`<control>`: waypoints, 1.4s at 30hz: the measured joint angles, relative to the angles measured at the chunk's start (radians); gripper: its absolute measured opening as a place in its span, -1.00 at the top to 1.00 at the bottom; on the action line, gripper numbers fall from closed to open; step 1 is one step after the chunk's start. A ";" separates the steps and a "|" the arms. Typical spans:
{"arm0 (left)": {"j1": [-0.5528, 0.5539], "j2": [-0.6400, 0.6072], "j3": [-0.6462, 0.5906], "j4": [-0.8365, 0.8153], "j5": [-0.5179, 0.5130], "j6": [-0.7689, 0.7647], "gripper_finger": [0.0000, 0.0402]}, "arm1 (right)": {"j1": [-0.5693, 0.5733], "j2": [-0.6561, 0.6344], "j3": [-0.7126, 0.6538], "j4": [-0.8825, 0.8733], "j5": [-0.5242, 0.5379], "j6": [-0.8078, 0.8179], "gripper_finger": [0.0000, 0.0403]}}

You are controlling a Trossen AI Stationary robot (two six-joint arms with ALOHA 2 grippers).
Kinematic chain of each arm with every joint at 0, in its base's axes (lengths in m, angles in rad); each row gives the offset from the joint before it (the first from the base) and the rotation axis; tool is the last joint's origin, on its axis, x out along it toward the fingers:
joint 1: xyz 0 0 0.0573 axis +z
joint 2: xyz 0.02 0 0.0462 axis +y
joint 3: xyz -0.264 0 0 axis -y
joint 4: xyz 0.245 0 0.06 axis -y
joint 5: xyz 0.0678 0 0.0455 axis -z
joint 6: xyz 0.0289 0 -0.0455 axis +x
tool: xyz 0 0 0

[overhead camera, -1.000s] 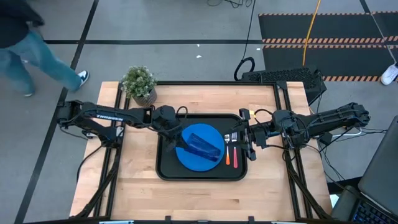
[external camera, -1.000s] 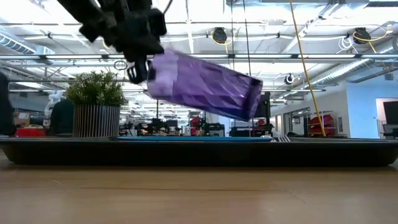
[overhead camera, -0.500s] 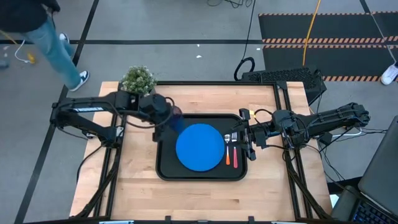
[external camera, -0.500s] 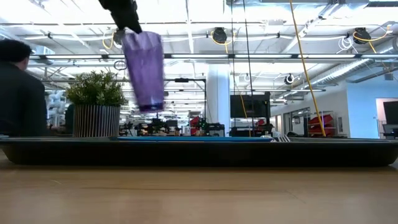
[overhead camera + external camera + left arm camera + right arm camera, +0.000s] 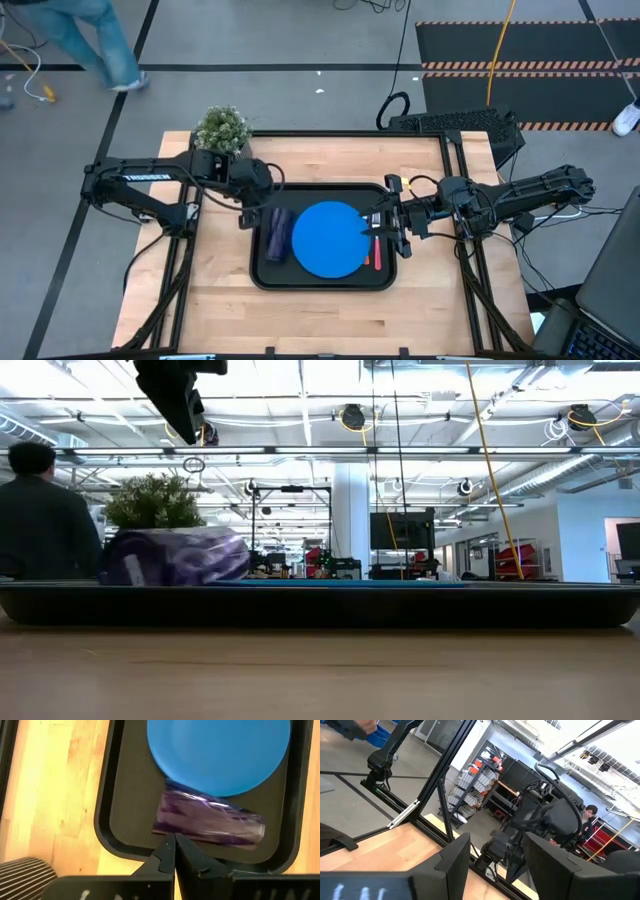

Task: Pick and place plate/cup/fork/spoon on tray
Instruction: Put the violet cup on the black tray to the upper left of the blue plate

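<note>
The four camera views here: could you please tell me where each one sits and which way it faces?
High view: overhead, looking straight down on both arms, the tray and the plate.
Low view: at table height, looking level across the tray rim at the cup lying on its side; the left gripper hangs above.
Left wrist view: on the left arm, looking down past its shut fingers at cup and plate.
Right wrist view: on the right arm, facing the room past its open fingers.
Shared: high, low and left wrist views all show the cup.

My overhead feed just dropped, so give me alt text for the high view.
The cup lies on its side in the tray, just left of the plate. The left gripper, shut and empty, is above the tray's left rim; the right gripper is over the fork and spoon.
</note>
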 joint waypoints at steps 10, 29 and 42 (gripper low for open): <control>0.030 0.000 -0.001 0.002 0.002 0.045 0.82 | 0.000 0.000 0.000 0.000 0.000 0.000 0.13; 0.264 0.329 -0.040 0.059 0.340 0.326 -0.36 | -0.025 0.011 0.000 -0.005 -0.001 0.011 0.13; 0.353 0.374 -0.038 0.023 0.578 0.490 -0.12 | -0.071 0.019 0.001 -0.033 -0.001 -0.005 0.13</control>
